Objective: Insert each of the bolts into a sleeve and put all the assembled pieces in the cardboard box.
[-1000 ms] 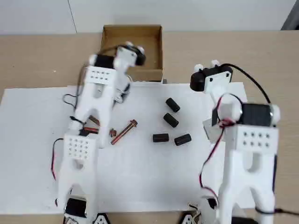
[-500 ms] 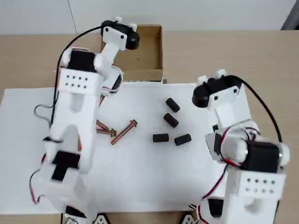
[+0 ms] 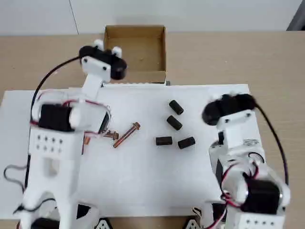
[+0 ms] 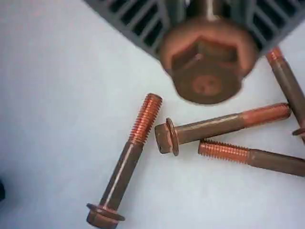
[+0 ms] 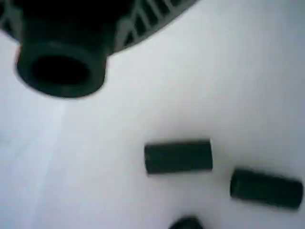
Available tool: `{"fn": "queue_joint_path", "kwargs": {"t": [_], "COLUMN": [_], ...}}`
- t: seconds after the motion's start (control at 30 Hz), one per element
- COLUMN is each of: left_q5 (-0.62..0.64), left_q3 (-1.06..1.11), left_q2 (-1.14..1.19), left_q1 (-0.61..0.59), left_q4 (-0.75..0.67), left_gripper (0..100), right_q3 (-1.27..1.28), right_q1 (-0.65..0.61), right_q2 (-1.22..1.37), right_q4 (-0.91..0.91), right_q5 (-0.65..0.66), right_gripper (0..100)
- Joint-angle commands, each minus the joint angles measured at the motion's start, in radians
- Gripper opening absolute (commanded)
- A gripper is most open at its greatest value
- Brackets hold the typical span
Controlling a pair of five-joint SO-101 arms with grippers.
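The left jaws are closed to the width of a bolt [image 4: 207,67], whose hexagonal head faces the wrist camera. They hold it above the loose bolts [image 4: 126,162] that lie on the white sheet [image 3: 143,181] toward the desk's [image 3: 238,57] left edge. The right jaws are clamped on a sleeve [image 5: 59,69], its open bore turned to that camera, over the right part of the sheet. The other sleeves [image 3: 174,122] lie loosely grouped near the sheet's middle. The cardboard box [image 3: 164,47] sits at the desk's far edge, left of centre, with nothing visible inside. The step in hand looks like mating the two held parts. To do it well, the arms should probably meet over the sheet's near part, so that a dropped piece lands on paper and not among the loose parts. The bolt's shank should be brought into line with the sleeve's bore before either closes in. The threaded tip would likely catch on the rim if it entered at a slant, so the push should be slow and straight. Both grips should stay firm.
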Motion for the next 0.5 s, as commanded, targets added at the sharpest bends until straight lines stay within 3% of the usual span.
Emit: {"fn": "queue_joint_path", "kwargs": {"t": [0.0,0.23,0.47], "left_q5": [0.052,0.129,0.276], "left_q3": [0.131,0.406,0.627], "left_q2": [-0.163,-0.414,-0.654], "left_q1": [0.005,0.0,0.006], "left_q4": [-0.11,-0.342,-0.539], "left_gripper": [0,0,0], "right_q3": [0.068,0.253,0.439], "right_q1": [-0.036,-0.11,-0.223], "right_q2": [-0.088,-0.255,-0.429], "right_q4": [-0.125,-0.242,-0.344], "right_q5": [-0.126,-0.305,-0.319], "right_gripper": [0.3,0.2,0.2]}}
